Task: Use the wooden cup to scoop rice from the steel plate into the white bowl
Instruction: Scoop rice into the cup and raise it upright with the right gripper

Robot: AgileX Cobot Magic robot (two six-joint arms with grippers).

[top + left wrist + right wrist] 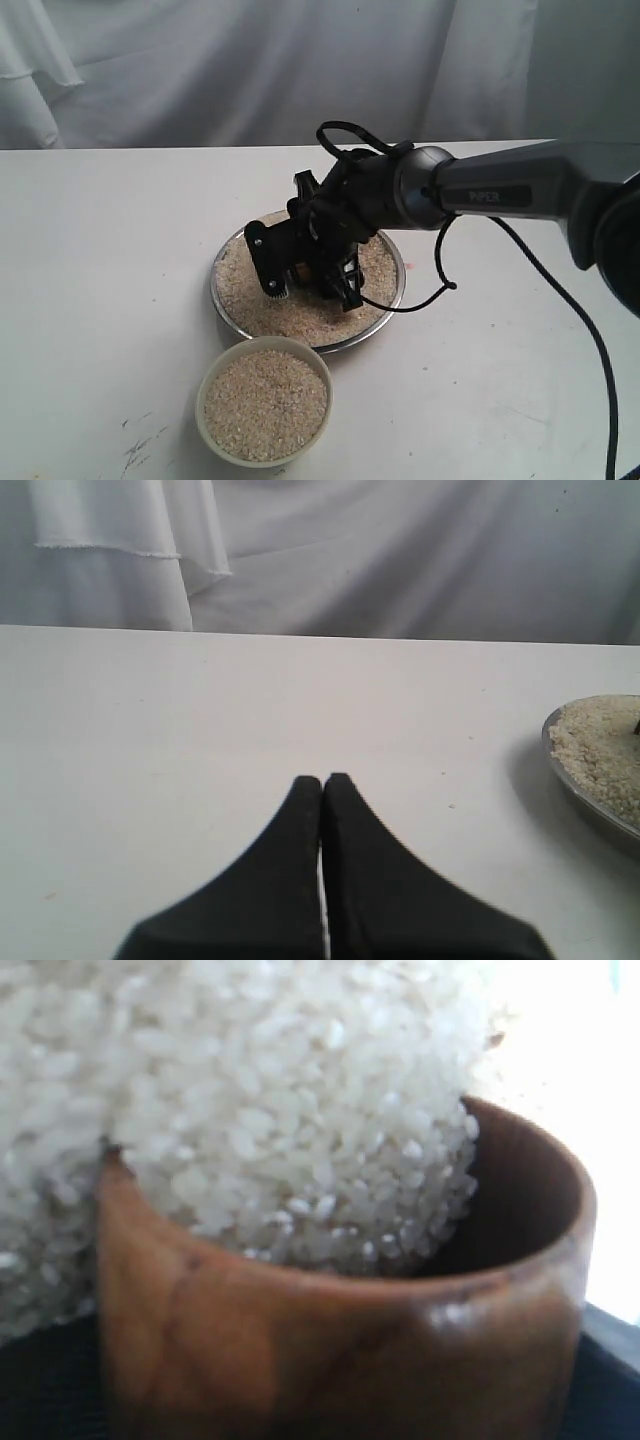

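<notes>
The steel plate (397,285) lies mid-table, covered with rice (240,290). My right gripper (312,285) reaches down into it from the right and is shut on the wooden cup (300,271). In the right wrist view the cup (330,1350) lies tipped with its mouth pushed into the rice (250,1090), and grains fill much of its dark inside. The white bowl (203,400) stands in front of the plate, nearly full of rice (266,405). My left gripper (322,780) is shut with nothing in it, well above bare table beside the plate's rim (590,815).
A black cable (590,350) trails from the right arm across the table on the right. A white cloth backdrop (250,70) hangs behind the table's far edge. Small dark marks (140,445) show on the table near the front left.
</notes>
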